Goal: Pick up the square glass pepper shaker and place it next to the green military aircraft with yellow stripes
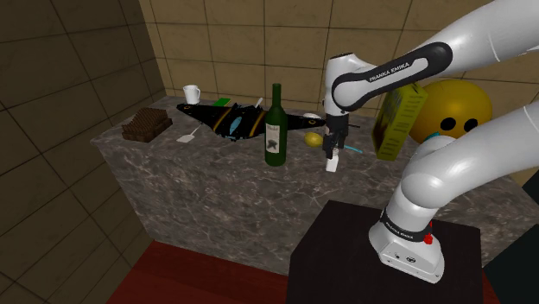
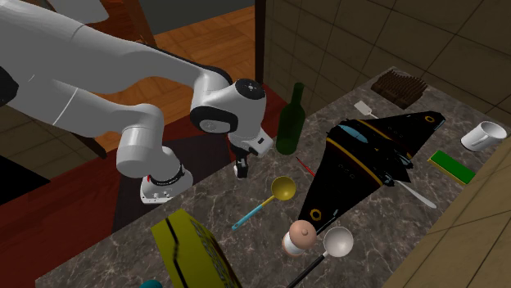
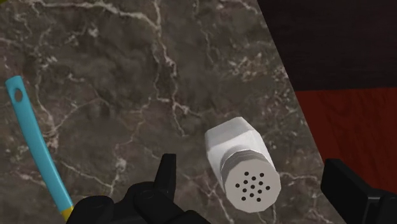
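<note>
The pepper shaker [image 3: 240,167] is a small white square bottle with a round perforated cap, standing on the dark marble counter [image 3: 127,83] near its front edge. My gripper [image 3: 254,188] hangs just above it, open, one finger on each side of the cap and neither touching. From the shoulder view the shaker [image 1: 331,165] sits right under the gripper [image 1: 332,152]. The aircraft [image 2: 368,159] is dark with yellow stripes and lies further back on the counter; in the shoulder view the aircraft [image 1: 220,117] is left of the shaker, beyond a bottle.
A green wine bottle [image 1: 275,129] stands between shaker and aircraft. A yellow ladle with a blue handle [image 2: 269,201] lies near the shaker. A yellow box [image 2: 196,255], a white ladle [image 2: 336,241], a mug [image 2: 482,135] and a brown block [image 1: 145,125] also sit on the counter.
</note>
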`<act>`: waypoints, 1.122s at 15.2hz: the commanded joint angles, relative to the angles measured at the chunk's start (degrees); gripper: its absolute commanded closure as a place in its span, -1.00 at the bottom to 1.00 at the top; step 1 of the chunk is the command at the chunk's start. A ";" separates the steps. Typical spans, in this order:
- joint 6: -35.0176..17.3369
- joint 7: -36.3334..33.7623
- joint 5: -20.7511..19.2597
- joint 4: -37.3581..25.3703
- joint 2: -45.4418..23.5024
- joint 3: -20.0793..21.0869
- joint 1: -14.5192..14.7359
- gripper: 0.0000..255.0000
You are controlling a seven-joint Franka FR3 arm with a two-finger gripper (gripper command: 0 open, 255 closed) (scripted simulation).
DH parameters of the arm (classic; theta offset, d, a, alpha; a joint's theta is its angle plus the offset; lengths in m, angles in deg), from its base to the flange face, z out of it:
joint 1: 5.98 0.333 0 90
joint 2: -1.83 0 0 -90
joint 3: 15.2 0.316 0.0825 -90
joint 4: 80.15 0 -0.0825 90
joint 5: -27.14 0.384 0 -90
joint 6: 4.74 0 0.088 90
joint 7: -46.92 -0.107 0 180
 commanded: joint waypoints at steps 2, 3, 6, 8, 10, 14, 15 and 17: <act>-0.67 0.00 -0.07 0.36 -0.28 -0.08 -0.02 -1.00; -0.67 0.00 -0.07 0.36 -0.28 -0.08 -0.02 -1.00; -0.65 0.00 -0.06 0.35 -0.27 -0.07 -0.02 -1.00; -0.65 0.00 -0.06 0.35 -0.27 -0.07 -0.02 1.00; -0.65 0.00 -0.06 0.35 -0.27 -0.07 -0.02 1.00; -0.65 0.00 -0.06 0.36 -0.26 -0.07 -0.02 1.00; -0.65 0.00 -0.07 0.36 -0.26 -0.07 -0.02 1.00; -0.67 0.00 -0.07 0.36 -0.28 -0.08 -0.02 1.00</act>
